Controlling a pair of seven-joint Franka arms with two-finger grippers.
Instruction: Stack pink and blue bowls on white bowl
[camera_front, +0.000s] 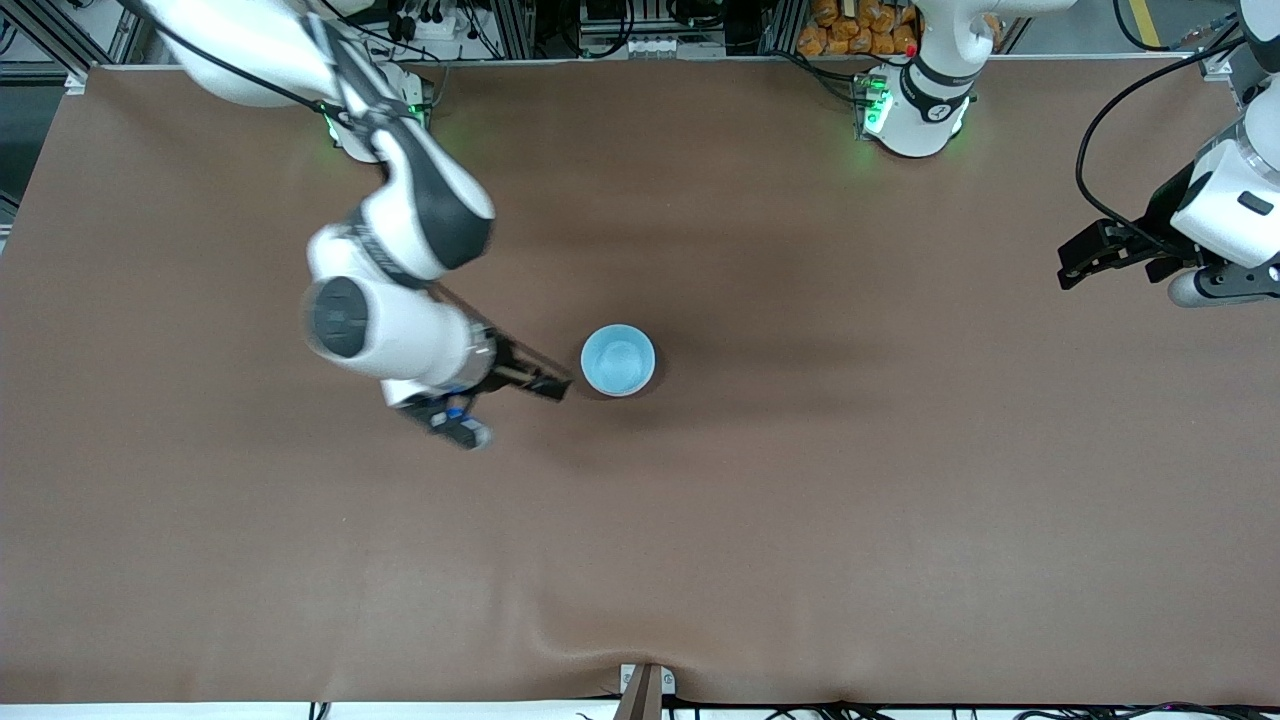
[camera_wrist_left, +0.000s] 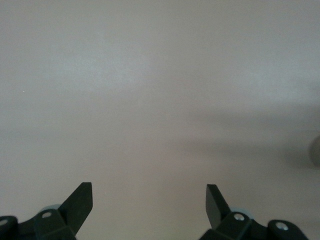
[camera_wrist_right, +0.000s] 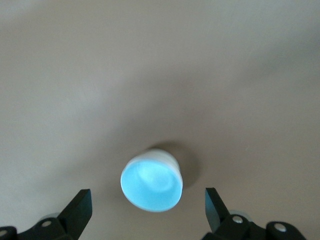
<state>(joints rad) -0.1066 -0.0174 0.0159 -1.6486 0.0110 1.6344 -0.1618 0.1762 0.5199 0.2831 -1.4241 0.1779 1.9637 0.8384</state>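
Blue bowl stands upright near the middle of the brown bench, mouth up, interior clean and bare. In the right wrist view a pale whitish outer wall shows beneath the blue rim; whether that belongs to bowls nested below cannot be told, and no pink or white bowl can be made out separately.

Right claw is beside the bowl, toward the right arm's end of the bench, raised well above it. Its fingers stand wide apart with nothing between them; the right wrist view shows the bowl lying in line with the gap, clear of both fingers.

Left claw hangs over bare bench surface at the left arm's end, well apart from the bowl, waiting. Its fingers are spread apart and hold nothing; only bench surface lies under them
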